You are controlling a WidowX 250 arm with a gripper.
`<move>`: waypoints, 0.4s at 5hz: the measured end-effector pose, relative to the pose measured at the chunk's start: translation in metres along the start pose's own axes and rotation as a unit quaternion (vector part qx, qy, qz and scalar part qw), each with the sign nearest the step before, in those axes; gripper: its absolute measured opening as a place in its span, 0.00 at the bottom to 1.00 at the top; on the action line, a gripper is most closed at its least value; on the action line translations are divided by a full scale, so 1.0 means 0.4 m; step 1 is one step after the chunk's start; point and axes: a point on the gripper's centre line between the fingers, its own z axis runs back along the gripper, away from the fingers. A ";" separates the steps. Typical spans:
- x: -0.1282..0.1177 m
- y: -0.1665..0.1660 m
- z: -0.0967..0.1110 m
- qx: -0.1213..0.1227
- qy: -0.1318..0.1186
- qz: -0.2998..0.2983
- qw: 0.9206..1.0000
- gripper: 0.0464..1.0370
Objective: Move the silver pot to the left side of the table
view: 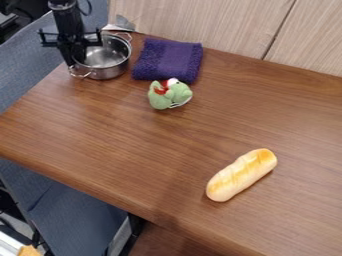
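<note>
Bread-like loaf (241,175), golden on top and paler at its ends, lies nearest the camera on the brown wooden table (174,165); its long axis slants from lower left to upper right. Seen from the fixed camera, the silver pot (110,59) stands upright near the table's far left corner, its round mouth facing up. The body is round, so its longest line runs through the two looped wire handles: one points toward the lower left, at the near side of the pot, and the other toward the upper right, at the far side. That line slants much as the loaf does, though the two are well apart.

The black arm (65,17) comes in from the top left, and its gripper (76,61) hangs down at the left part of the pot, overlapping the rim. Whether it is released or clenched on the pot, I cannot tell.

A purple cloth (168,60) lies just right of the pot, and a green plush toy (169,94) with red and white on it sits just below the cloth. Behind the pot is a grey metallic object (121,23), partly hidden, near the pale wood panel (194,22).
</note>
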 end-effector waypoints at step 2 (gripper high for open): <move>-0.002 -0.005 -0.007 0.001 -0.005 -0.007 1.000 0.81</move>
